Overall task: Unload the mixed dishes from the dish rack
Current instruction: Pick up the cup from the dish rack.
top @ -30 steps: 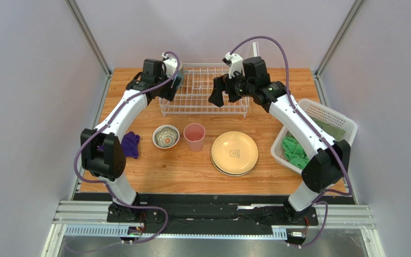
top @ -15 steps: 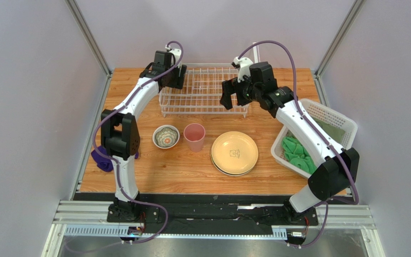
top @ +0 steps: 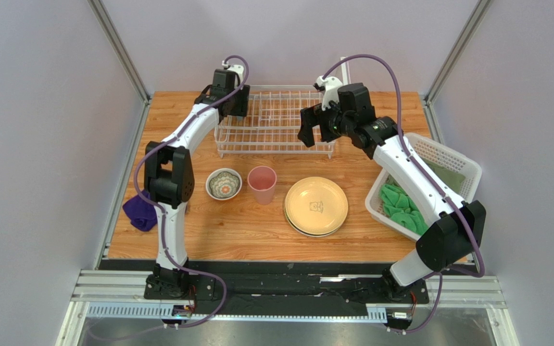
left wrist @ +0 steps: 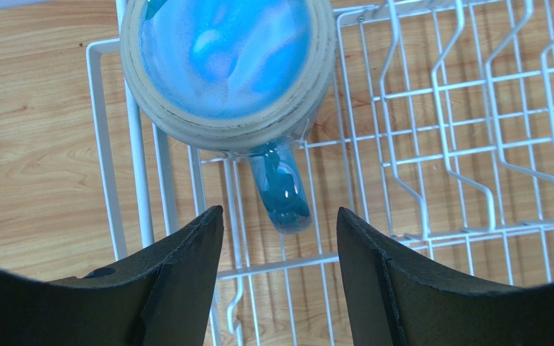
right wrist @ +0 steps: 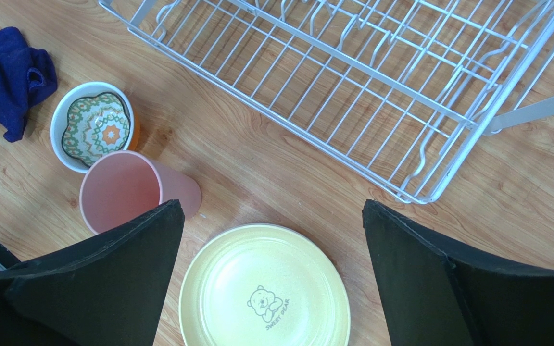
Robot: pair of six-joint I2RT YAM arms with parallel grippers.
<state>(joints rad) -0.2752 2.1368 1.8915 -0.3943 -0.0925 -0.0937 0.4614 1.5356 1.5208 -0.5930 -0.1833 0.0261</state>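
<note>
- Hovering above the left end of the dish rack (top: 273, 148), the left gripper (left wrist: 280, 216) is pointing down at the blue mug (left wrist: 229, 65). The mug is sitting upside down on the wires, its handle (left wrist: 280, 187) aiming toward the fingers.
- Its jaws are standing partly apart, one on each side of the handle's line, touching nothing and gripping nothing.
- The right gripper (right wrist: 273, 205) is hanging spread wide and empty near the rack's right front corner, above the table (right wrist: 258, 180).
- The mug is looking like the only dish left in the rack. The cream-yellow plate (top: 316, 205), pink tumbler (top: 262, 184) and small white bowl (top: 223, 183) are sitting on the table in front of it.
- The mug is appearing to be glazed ceramic: stiff, fairly heavy for its size and slick on the glaze. It is probably going to chip if knocked against the wires.
- The handle is offering the surest hold, being narrow enough for the jaws to close across. The round body is looking wide and slippery by comparison.
- Lifting straight up is seeming wise, so that the rim is clearing the wire prongs.
</note>
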